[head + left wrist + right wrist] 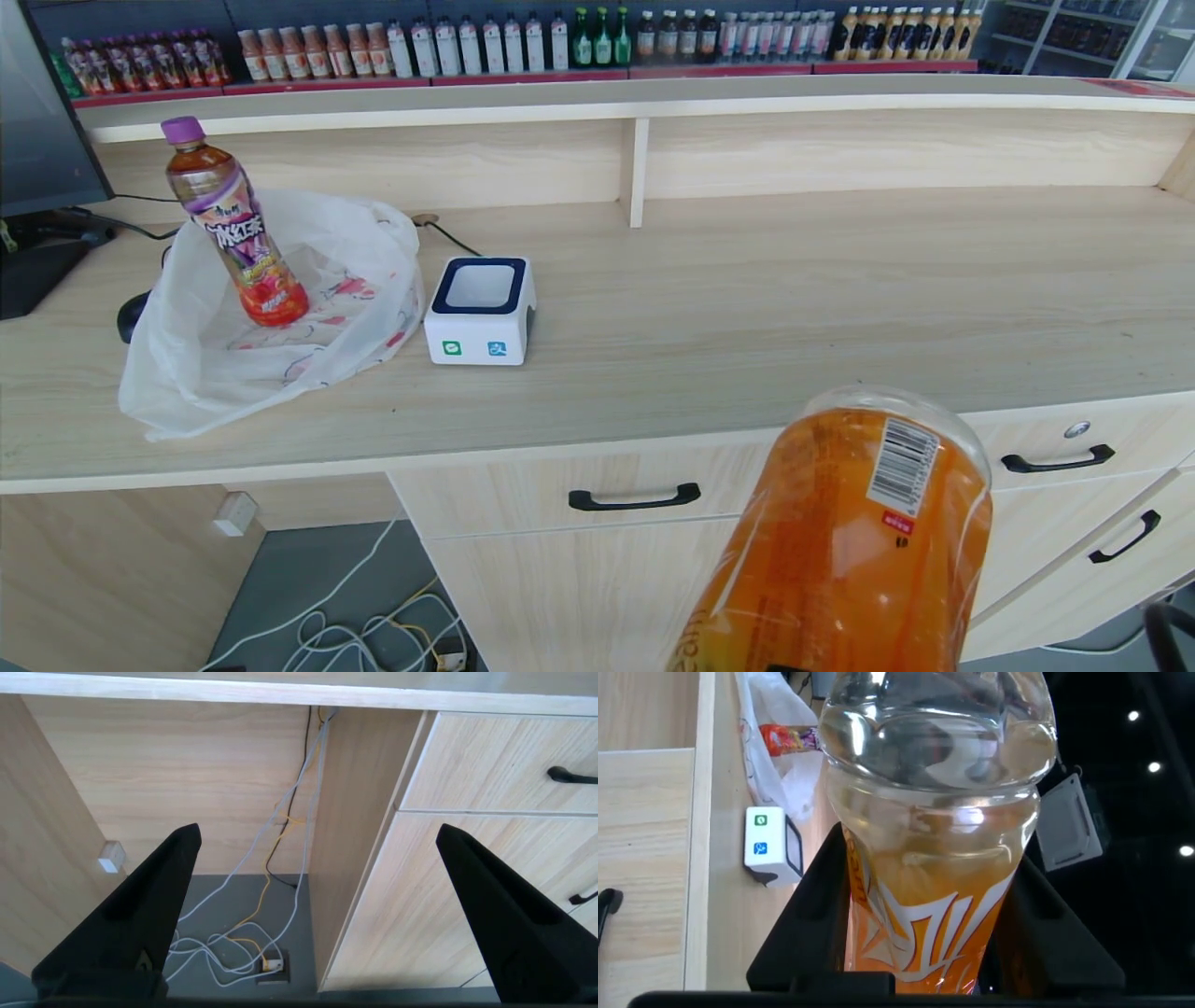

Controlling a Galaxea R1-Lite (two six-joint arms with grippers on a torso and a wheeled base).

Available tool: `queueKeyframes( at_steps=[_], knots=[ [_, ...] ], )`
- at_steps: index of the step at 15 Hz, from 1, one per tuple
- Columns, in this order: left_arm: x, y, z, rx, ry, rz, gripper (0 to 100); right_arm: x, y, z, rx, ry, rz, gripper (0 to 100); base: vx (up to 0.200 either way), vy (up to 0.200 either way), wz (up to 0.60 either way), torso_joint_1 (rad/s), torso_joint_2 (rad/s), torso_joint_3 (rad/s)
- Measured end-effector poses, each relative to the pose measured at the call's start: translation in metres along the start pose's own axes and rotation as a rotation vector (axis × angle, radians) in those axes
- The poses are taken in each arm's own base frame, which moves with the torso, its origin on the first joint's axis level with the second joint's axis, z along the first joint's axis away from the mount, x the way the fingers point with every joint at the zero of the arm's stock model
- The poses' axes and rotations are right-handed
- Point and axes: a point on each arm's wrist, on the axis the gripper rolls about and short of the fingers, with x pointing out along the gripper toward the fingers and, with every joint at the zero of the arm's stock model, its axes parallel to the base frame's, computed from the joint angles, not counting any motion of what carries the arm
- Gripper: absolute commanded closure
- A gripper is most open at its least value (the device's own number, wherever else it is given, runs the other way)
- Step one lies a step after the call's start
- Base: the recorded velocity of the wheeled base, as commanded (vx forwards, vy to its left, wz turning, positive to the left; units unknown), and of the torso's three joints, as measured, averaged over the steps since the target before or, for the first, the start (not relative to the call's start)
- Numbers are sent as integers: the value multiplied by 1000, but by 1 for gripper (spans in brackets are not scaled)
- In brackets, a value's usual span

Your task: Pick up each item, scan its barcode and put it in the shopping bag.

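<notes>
One light wood bench (747, 308). One white shopping bag (215, 373) lies open on its left part with one tea bottle (238, 229) in it: purple cap, brown drink, standing slightly tilted. One orange bottle (840, 551), mostly full, is off the bench in front of the drawers (635, 495), barcode toward the head camera, clamped in the right tool (934, 924). One white scanner (481, 313) sits just beside the bag. Left tool (318, 831) is released, fingers spread, low by the drawers. Two bottles besides those on the back shelves.
</notes>
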Motion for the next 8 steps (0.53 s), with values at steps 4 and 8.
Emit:
queueKeyframes(
  at_steps=[4,8],
  knots=[
    [0,0,0,0,0,0,0,4,-2,0,200,3,-14,100,0,0,0,0,0,0],
    [0,0,0,0,0,0,0,6,0,1,508,1,-5,100,0,0,0,0,0,0]
  ],
)
